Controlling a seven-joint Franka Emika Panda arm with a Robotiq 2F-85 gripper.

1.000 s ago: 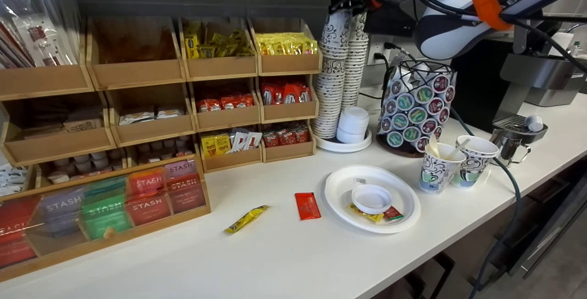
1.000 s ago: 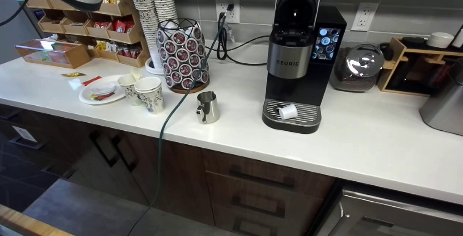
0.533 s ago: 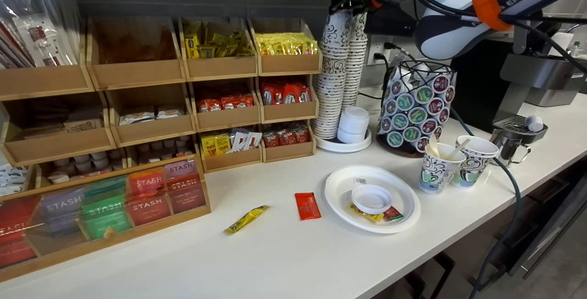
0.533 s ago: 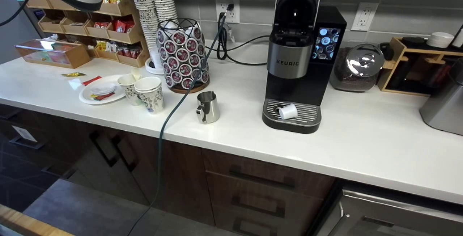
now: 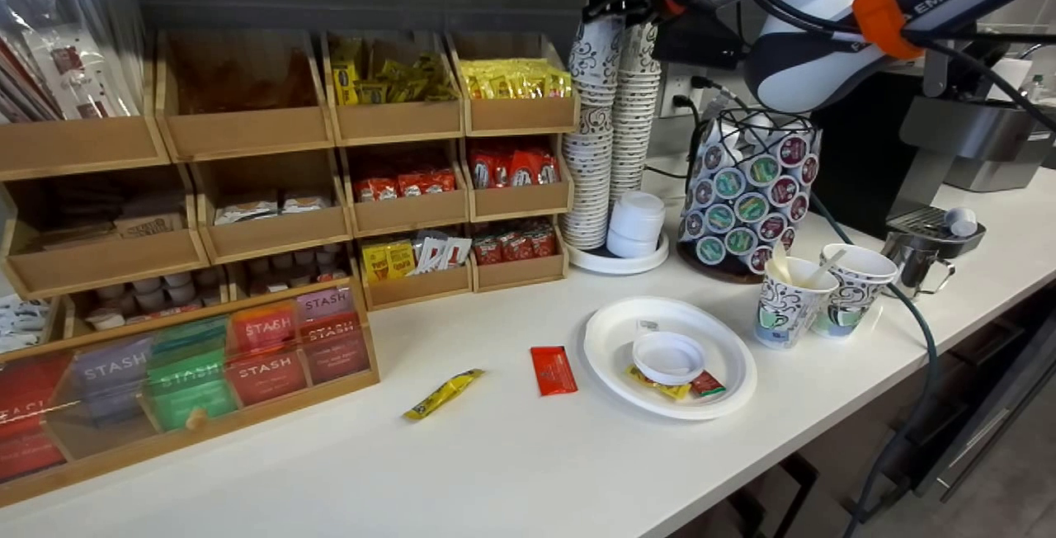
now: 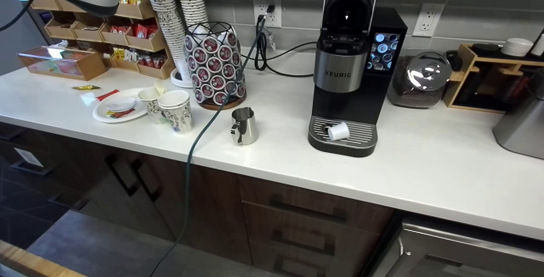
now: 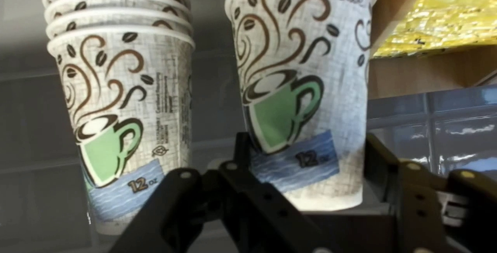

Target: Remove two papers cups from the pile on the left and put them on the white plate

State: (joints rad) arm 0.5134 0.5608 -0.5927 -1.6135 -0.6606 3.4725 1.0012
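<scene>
The pile of paper cups [image 5: 587,175] is the left one of two tall upside-down columns; its cups carry a swirl pattern. It also shows in an exterior view [image 6: 172,26], leaning left at its top. My gripper [image 5: 610,11] is at the very top of this pile. In the wrist view my gripper [image 7: 306,148] has a finger on each side of the top paper cup [image 7: 306,70], near its base, and both touch it. The white plate [image 5: 609,348] lies on the counter; a small white dish [image 5: 670,358] and some packets lie on it.
The taller twin column [image 5: 634,117] stands close beside the pile. Wooden bins [image 5: 520,113] are on its other side. A pod rack [image 5: 751,200] and two standing cups [image 5: 792,307] are near the plate. A red packet [image 5: 553,370] and a yellow packet [image 5: 444,394] lie on the counter.
My gripper has moved a little to the left in both exterior views, and the top of the pile has moved with it. The pile now leans away from the twin column.
</scene>
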